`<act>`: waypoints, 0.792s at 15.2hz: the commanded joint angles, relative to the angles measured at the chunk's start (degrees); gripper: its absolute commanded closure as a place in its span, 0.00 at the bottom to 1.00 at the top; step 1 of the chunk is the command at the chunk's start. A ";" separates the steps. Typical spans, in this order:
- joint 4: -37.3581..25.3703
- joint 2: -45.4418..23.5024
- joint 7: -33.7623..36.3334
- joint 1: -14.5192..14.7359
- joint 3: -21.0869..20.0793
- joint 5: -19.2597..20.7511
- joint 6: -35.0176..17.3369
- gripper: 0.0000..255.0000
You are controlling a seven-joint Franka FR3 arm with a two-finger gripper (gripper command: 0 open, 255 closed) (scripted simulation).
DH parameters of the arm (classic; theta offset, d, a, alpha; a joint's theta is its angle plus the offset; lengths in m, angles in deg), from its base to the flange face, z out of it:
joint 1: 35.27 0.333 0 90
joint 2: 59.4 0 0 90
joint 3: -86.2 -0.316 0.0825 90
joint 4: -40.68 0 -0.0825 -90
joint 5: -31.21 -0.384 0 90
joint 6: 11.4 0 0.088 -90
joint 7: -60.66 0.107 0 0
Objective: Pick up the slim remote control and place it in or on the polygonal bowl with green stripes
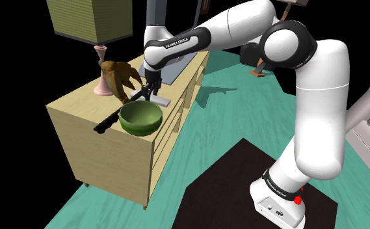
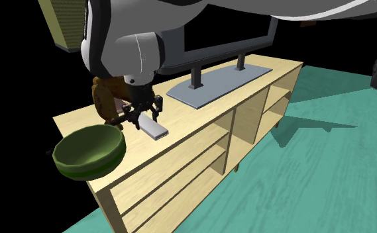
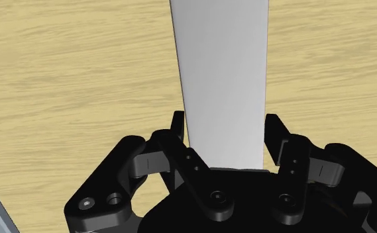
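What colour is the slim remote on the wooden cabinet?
Plain light grey, with no markings visible. The slim remote shows best in the wrist view.

Near end of remote [image 3: 223, 66] under gripper [image 3: 225, 129], far end cropped.

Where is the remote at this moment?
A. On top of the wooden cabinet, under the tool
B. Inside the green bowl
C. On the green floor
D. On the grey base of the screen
A: the remote lies on top of the wooden cabinet, directly under the tool; the green bowl beside it has nothing in it.
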 commanded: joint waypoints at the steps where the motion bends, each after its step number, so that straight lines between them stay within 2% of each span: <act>1: -0.73 0.62 0.00 0.02 -0.04 -0.05 1.34 1.00; 12: -4.83 3.59 -0.15 -0.02 -0.17 -0.31 8.41 1.00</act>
